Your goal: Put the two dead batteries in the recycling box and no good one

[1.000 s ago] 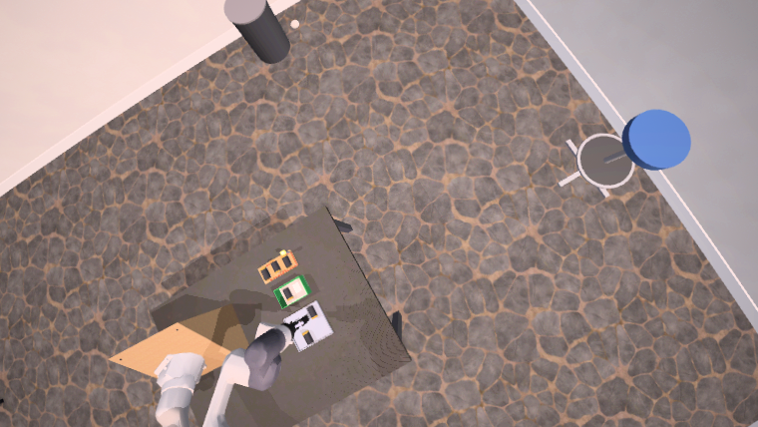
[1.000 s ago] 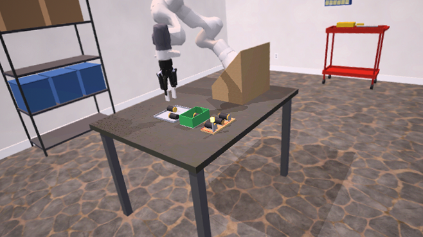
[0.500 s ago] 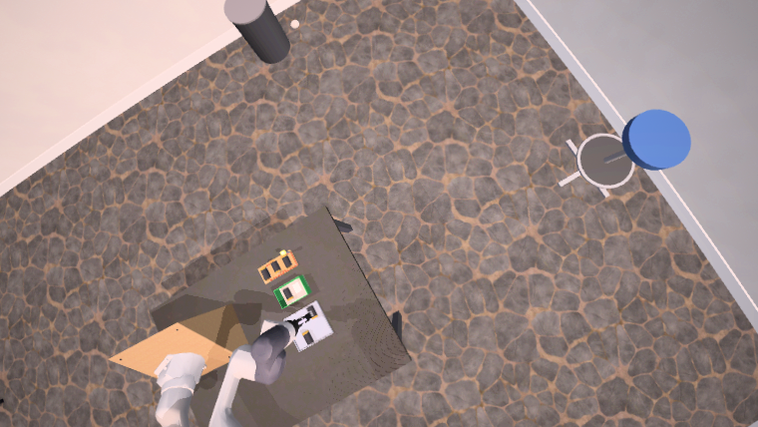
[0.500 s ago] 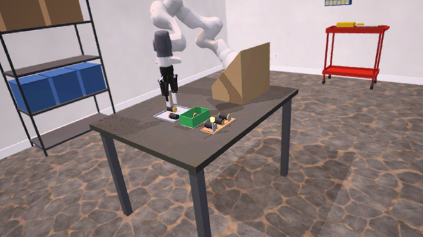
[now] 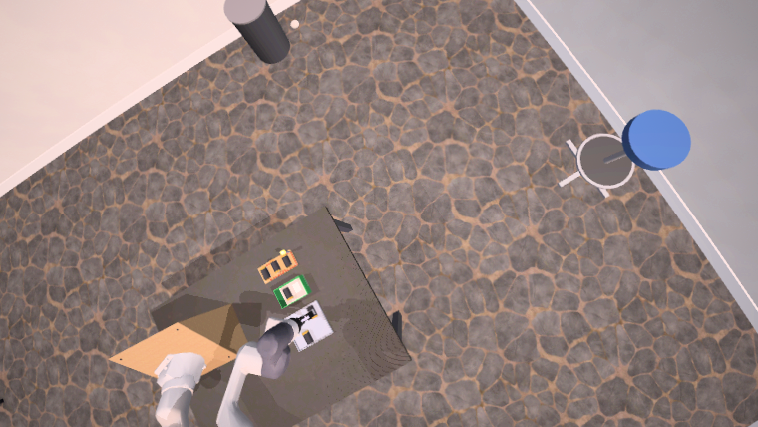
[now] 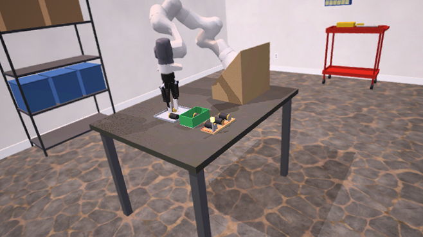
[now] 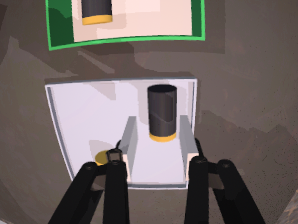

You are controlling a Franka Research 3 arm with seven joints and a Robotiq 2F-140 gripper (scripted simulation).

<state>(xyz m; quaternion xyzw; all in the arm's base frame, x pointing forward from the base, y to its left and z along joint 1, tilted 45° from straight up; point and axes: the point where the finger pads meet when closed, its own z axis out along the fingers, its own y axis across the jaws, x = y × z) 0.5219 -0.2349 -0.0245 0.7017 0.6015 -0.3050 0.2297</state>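
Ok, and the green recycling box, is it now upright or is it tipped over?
Upright: the green box sits flat, its open top facing up.

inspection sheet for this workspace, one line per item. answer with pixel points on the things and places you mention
Surface: dark table (image 5: 365,328) (image 6: 146,140) (image 7: 240,90), no spill seen
Job's things: green box (image 5: 305,280) (image 6: 189,119) (image 7: 198,20) upright, one battery inside; white tray (image 5: 320,329) (image 6: 161,116) (image 7: 85,115), two batteries; orange holder (image 5: 281,263) (image 6: 225,124), three batteries; bulb (image 5: 283,252) (image 6: 212,119) lit
Clutter: tan angular block (image 5: 143,355) (image 6: 254,72) on the table
Grippers: claw (image 5: 308,316) (image 6: 173,107) (image 7: 158,127) open low at the tray, fingers straddling a battery, not gripping it
Cables: nothing seen
Surroundings: shelf rack (image 6: 97,41) and red cart (image 6: 349,71), both off the table
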